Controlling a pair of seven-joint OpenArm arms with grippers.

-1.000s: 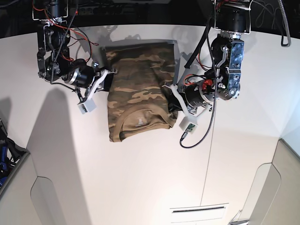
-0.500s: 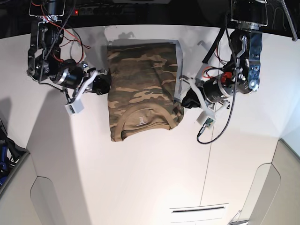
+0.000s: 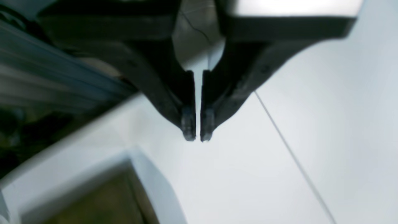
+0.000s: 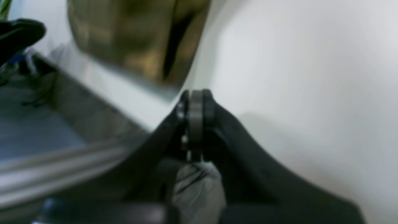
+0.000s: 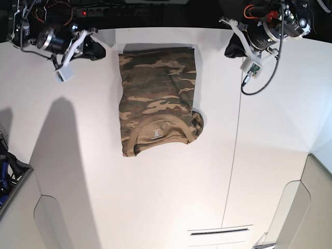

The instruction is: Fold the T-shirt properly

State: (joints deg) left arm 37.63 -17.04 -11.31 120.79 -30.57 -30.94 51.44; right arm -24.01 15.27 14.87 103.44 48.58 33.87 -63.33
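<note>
The T-shirt (image 5: pixel 157 101) lies folded mid-table (image 5: pixel 155 197). Left gripper (image 3: pixel 197 130) and right gripper (image 4: pixel 195 102) are closed, empty, well apart from it. We judge folding complete; only a final check is called for.

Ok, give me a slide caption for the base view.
Folded camouflage T-shirt lies collar-up on the white table; left gripper and right gripper hang shut beside its far corners.

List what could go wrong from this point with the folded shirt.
1. The T-shirt has a bunched flap at its lower right corner; it may spring open and spoil the fold.
2. Its far edge lies close to the table edge, so a nudge could drag it off.
3. The left gripper and right gripper are shut, so regrasping needs reopening.
</note>
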